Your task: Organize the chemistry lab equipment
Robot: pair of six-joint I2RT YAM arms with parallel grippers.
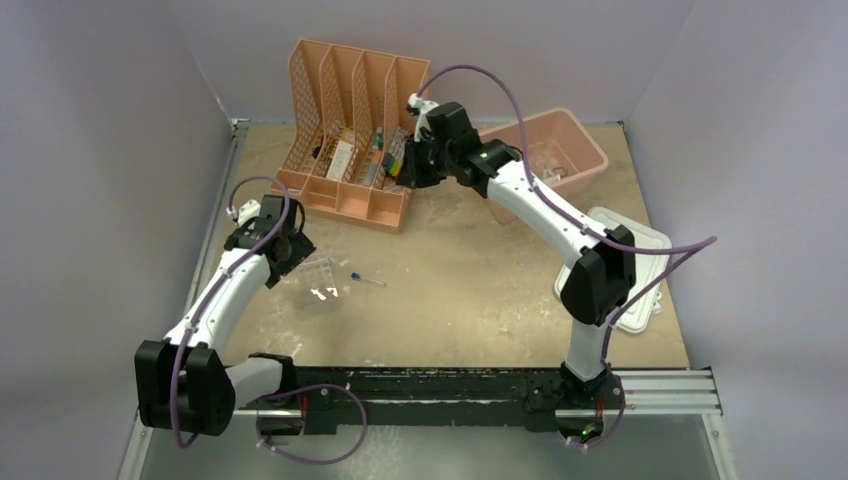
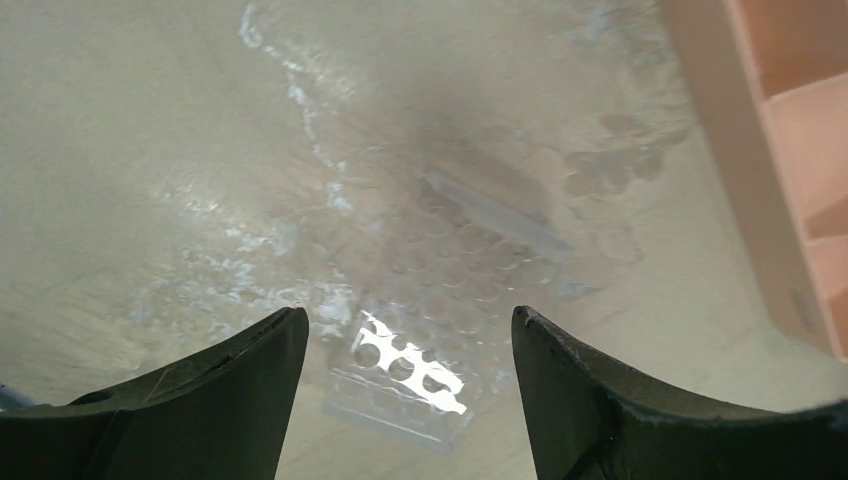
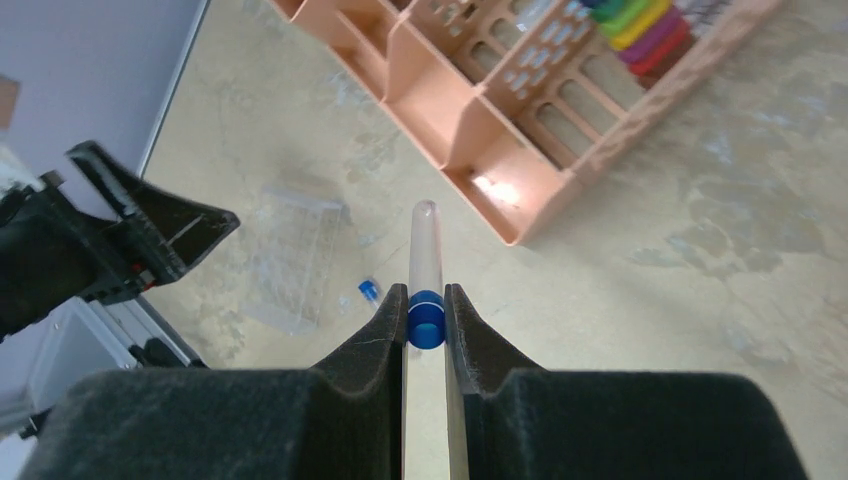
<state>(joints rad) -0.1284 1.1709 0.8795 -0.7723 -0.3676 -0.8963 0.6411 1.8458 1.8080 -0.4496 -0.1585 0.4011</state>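
Observation:
A clear, whitish tube rack lies on the table left of centre. My left gripper hovers just over it, jaws open and empty, with the rack showing between the fingertips. A loose blue-capped tube lies on the table right of the rack. My right gripper is shut on another blue-capped clear tube, pinched at its blue cap, in the air by the organizer's front right corner. The right wrist view also shows the rack and the loose tube's cap below.
The peach slotted organizer stands at the back left of centre with several items in its slots. A pink tub sits at the back right, with its white lid lying flat by the right arm. Walls close in on three sides.

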